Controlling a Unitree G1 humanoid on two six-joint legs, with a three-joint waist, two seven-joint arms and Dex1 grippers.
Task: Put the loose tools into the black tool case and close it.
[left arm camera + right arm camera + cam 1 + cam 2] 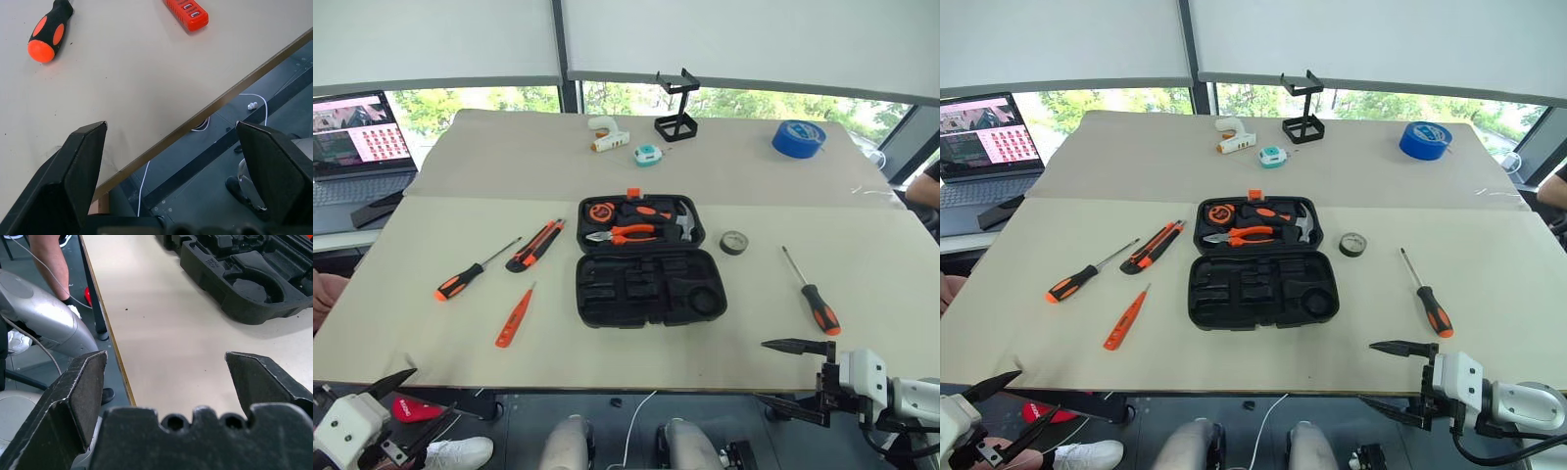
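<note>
Five loose tools around the open black tool case [649, 262] at the middle of the table [862, 294], none yet stowed. At 9 o'clock from the case: a black-and-orange screwdriver [470, 273], an orange-black utility knife [535, 245] just beside it, and a slim orange screwdriver [514, 316] nearer the table's front edge. At 3 o'clock: a small dark tape roll [733, 242] close to the case, and a second black-and-orange screwdriver [811, 294] farther out. Both halves of the case flat, far half already filled with pliers and a hammer, near half with bare moulded slots. Left gripper [399, 411] at 7 o'clock off the front edge, jaws spread fully, empty. Right gripper [793, 377] at 5 o'clock, jaws likewise wide, holding nothing. Likely light, stiff pieces, with smooth round shafts prone to rolling; best pinched across the thick rubbery handles. Tape roll probably best gripped across its rim. Lid likely to need a firm push near the orange latch [633, 193].
</note>
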